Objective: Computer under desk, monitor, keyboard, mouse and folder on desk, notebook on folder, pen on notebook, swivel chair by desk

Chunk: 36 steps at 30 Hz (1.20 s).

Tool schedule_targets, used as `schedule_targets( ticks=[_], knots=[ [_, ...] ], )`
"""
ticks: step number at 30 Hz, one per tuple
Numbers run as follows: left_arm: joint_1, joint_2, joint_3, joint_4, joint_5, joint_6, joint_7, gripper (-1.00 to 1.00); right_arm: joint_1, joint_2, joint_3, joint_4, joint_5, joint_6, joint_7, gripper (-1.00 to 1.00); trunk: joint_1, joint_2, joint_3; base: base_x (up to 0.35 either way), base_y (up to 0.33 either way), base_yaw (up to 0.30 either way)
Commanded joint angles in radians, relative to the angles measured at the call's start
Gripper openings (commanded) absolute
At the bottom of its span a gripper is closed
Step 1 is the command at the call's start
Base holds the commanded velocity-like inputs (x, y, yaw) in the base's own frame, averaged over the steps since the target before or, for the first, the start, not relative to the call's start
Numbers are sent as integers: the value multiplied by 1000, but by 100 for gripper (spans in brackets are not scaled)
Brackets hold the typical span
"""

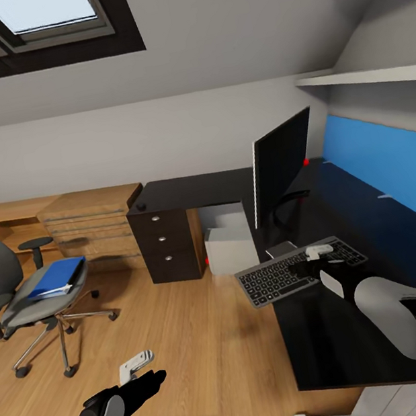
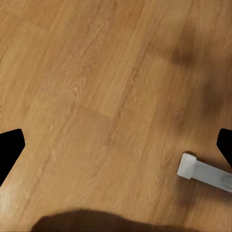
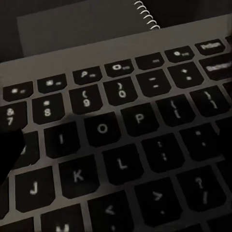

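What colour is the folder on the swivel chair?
Blue; the folder shows best in the head view, lying on the grey chair seat.

Open floor (image 1: 211, 344): broad wooden stretch between chair (image 1: 19, 296) and surface (image 1: 341, 341), free for passage. Left hand (image 1: 137, 367) hangs over it.
Surface, near end: bare dark top beside the keyboard (image 1: 294, 271), which overhangs the edge.
Obstacles: monitor (image 1: 282, 164) upright just behind keyboard; blue back panel (image 1: 391, 162); shelves (image 1: 375, 74) overhead; drawer unit (image 1: 166, 242); white computer (image 1: 231, 245) beneath the surface.
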Motion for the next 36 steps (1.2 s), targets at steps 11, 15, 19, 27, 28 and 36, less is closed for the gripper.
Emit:
schedule_targets(
  ticks=[11,15,19,27,28,36],
  knots=[
    [-1,0,0,0,14,3,5,100,0,0,-9,-1,10,5,4,100,-4,7,2,0,0,0],
    [-1,0,0,0,15,3,5,100,0,0,-9,-1,10,5,4,100,-4,7,2,8,0,0],
    [-1,0,0,0,14,3,4,100,0,1,-9,-1,10,5,4,100,-4,7,2,210,0,0],
    [-1,0,0,2,15,3,4,100,0,0,-9,-3,10,3,4,100,-4,7,2,70,0,0],
    [-1,0,0,2,15,3,4,100,0,0,-9,-4,10,3,4,100,-4,7,2,22,0,0],
    [-1,0,-2,12,13,3,4,100,0,3,-9,-7,9,3,0,100,-4,7,2,128,0,0]
  ],
)
